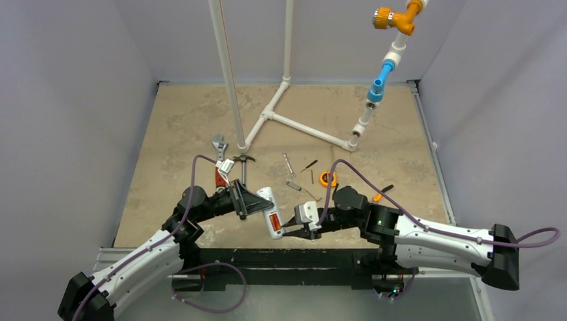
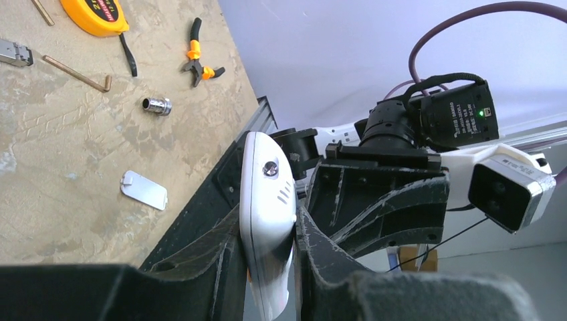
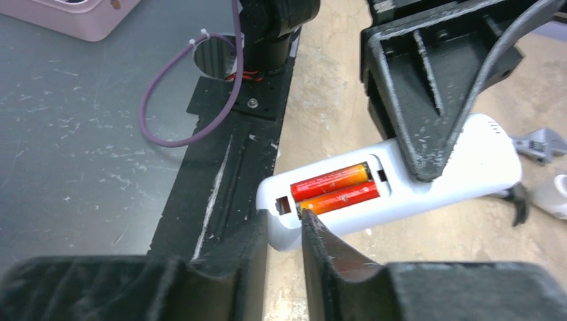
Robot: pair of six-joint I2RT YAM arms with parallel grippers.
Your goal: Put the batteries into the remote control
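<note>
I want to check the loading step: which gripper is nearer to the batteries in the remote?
Right. The right gripper has its tips at the compartment end, beside the batteries; the left gripper clamps the remote control farther along, beyond them.

The slim white remote control (image 1: 271, 212) hangs over the table just inside its near edge. Its far half is boxed in by the left gripper (image 1: 256, 202) clamped across it. The end with the orange-red batteries (image 3: 337, 188) lies exposed, and the right gripper (image 3: 284, 226), fingers slightly parted, crowds it. A round orange tape measure (image 1: 327, 178) and orange-handled pliers (image 2: 199, 59) clutter mid-table. Tall white plastic pipes (image 1: 231, 80) bar the back. The tan tabletop (image 1: 160, 134) lies bare at far left.
</note>
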